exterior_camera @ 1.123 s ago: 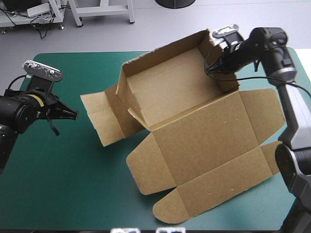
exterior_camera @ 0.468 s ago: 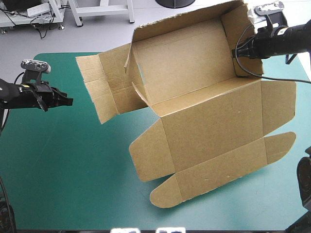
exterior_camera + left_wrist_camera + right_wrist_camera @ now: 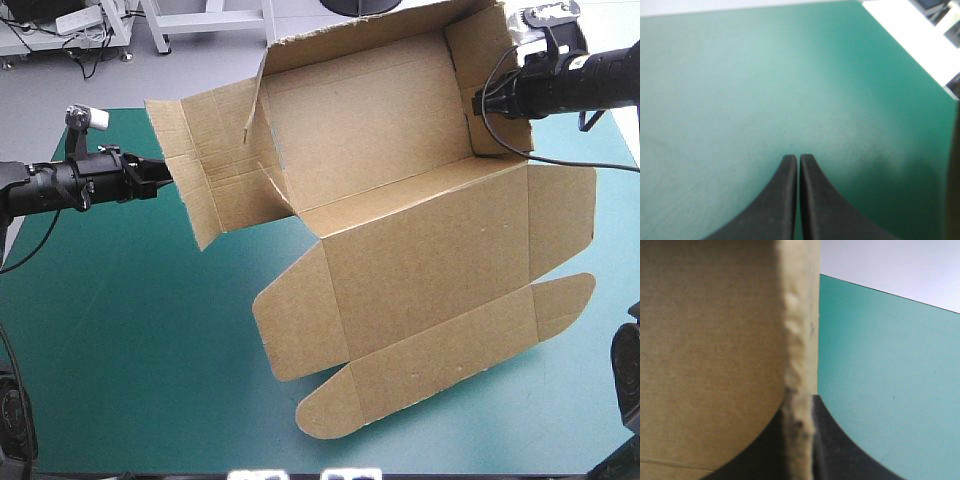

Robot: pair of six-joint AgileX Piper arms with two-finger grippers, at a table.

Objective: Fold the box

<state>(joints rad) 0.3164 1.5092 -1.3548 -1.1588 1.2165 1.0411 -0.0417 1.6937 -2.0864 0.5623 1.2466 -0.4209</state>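
Observation:
The brown box (image 3: 400, 250) hangs tilted above the teal-green cover, its long wall and right end wall raised and its lid panel with rounded flaps flat toward the table's front. My right gripper (image 3: 478, 103) is shut on the box's right end wall. In the right wrist view the board's edge (image 3: 797, 350) runs between the fingers of the right gripper (image 3: 801, 415). My left gripper (image 3: 163, 178) is shut and holds nothing, its tip right beside the box's left end flap (image 3: 190, 165). In its own view the left gripper (image 3: 799, 158) points over bare cover.
The teal-green cover (image 3: 120, 350) shows to the left of the box and in front of it. Its far edge (image 3: 130, 110) runs just behind the left arm. Past that edge lies grey floor.
My right gripper has lifted the box off the table and tilted it up. My left gripper has moved right, up to the box's left flap.

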